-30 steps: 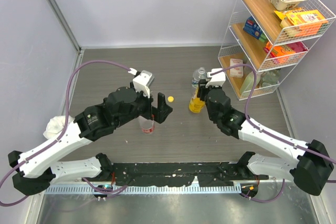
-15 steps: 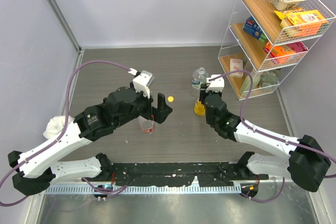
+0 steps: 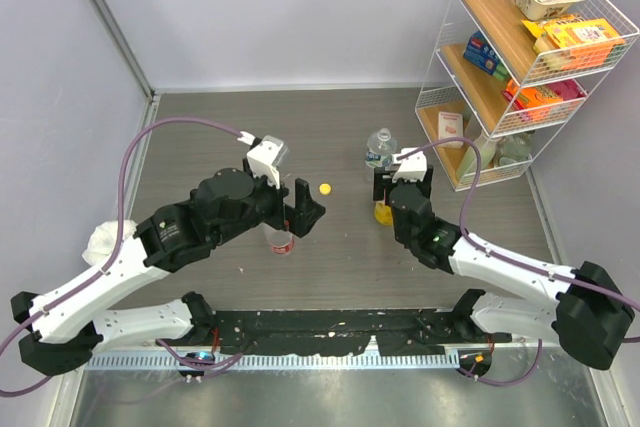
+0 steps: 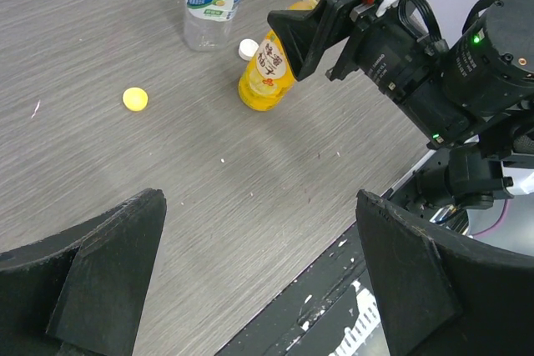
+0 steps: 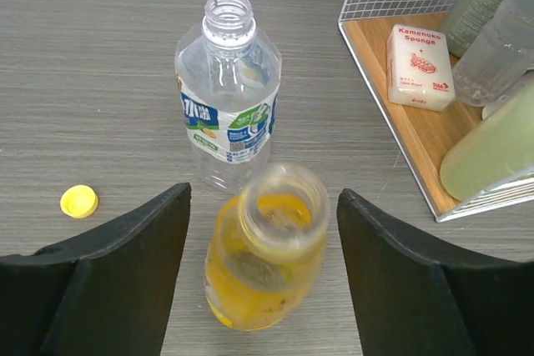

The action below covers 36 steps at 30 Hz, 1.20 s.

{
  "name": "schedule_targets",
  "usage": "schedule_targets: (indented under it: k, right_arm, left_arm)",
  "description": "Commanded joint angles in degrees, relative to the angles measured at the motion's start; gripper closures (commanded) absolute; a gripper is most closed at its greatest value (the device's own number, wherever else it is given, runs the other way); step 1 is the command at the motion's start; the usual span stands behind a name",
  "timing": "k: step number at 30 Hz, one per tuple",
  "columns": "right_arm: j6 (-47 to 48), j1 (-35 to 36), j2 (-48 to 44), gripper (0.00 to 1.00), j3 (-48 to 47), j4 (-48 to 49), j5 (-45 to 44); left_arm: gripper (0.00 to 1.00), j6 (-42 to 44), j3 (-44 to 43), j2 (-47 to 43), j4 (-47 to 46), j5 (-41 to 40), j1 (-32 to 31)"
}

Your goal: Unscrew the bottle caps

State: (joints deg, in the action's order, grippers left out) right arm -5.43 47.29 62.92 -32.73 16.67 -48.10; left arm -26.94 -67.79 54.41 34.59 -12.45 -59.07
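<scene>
- The red-label bottle (image 3: 281, 239) stands nearest, just on the near side of the left gripper (image 3: 307, 209) and partly hidden by that arm.
- The left gripper hangs with its jaws spread wide and nothing between them.
- The right gripper (image 5: 263, 196) has its jaws parted, one finger on either side of the yellow bottle (image 5: 250, 289), with a gap on both sides and no grip.
- The yellow bottle is upright and its mouth is bare.
- The yellow cap (image 5: 79, 201) lies flat on the table (image 3: 200, 137) between the two grippers, apart from every bottle.
- The white cap (image 4: 248, 47) lies just beside the yellow bottle, between it and the blue-label bottle (image 5: 227, 97).
- The blue-label bottle stands upright just behind the yellow one, its mouth also bare.
- Farthest right is a wire rack (image 5: 409, 135) with a sponge box (image 5: 420, 56) on its lowest board.
</scene>
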Motion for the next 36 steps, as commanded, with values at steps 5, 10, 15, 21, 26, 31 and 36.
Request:
schedule_targets:
  k: [5,10,15,21,26,31,36]
  right_arm:
    - [-4.0,0.4,-6.4,0.18,-1.5,-5.9,0.9]
    - [-4.9,0.4,-10.4,0.17,-4.6,-9.9,3.4]
    - [-4.8,0.4,-12.9,0.16,-9.1,-13.1,5.6]
    - [-5.9,0.4,-11.5,0.16,-15.4,-20.5,9.4]
    - [-5.9,0.4,-10.8,0.16,-19.4,-23.0,16.2]
    - [-3.5,0.4,-5.6,0.16,-28.1,-29.6,26.5]
    - [-3.5,0.7,-3.5,0.16,-30.9,-29.2,36.0]
  left_arm:
    - [0.0,-1.6,0.6,-1.1,0.0,-1.2,0.2]
    - [0.0,-1.8,0.9,-1.0,0.7,-2.1,0.2]
    - [0.0,-2.2,1.4,-1.2,1.4,-3.5,0.1]
    - [0.0,-3.0,0.9,-0.9,5.0,-7.6,0.2]
    - [0.0,-4.3,1.9,-3.3,7.6,-13.3,0.1]
    - [0.0,-6.3,3.2,-6.9,10.1,-19.4,0.1]
    - [0.0,-8.0,1.6,-6.9,15.4,-23.1,0.1]
